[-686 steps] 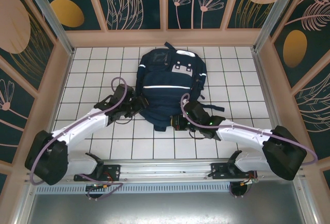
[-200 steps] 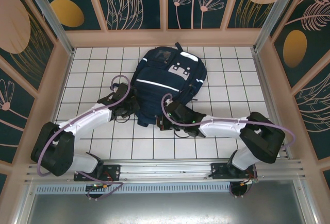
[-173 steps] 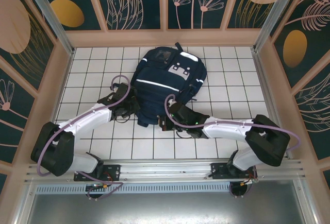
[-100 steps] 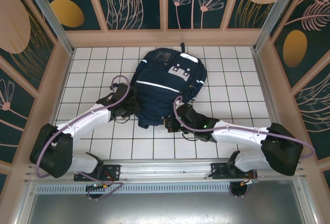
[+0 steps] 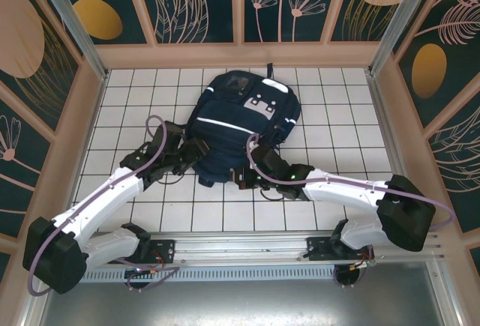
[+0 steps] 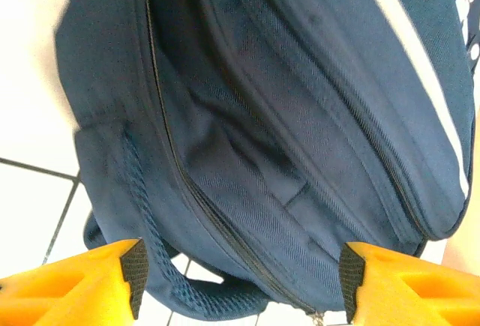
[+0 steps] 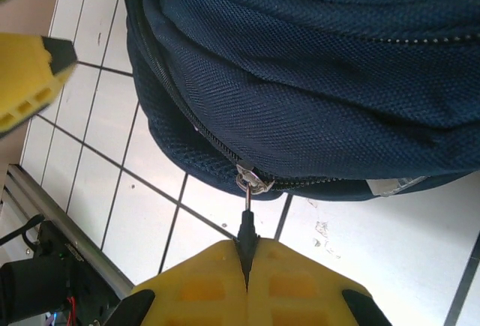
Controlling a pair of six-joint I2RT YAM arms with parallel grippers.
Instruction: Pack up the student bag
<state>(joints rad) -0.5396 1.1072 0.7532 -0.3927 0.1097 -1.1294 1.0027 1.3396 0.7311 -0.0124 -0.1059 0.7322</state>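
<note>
On the tiled tabletop (image 5: 337,116), toward its far middle, the bag (image 5: 240,120) lies flat. The right gripper (image 7: 247,255) is pinched shut on the zipper pull (image 7: 245,217) at the bag's near end. The left gripper (image 6: 241,281) stands wide open at the bag's near-left edge, holding nothing. With nothing bracing the fabric, a tug could drag the whole bag, or the thin pull could slip free.

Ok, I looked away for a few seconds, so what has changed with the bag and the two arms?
The left gripper opened its jaws and let go of the student bag's left side, and its elbow swung back toward the near edge. Before that, the bag's near end was dragged leftward, so it now lies slanted. Unchanged: the right gripper stays shut on the zipper pull.
</note>
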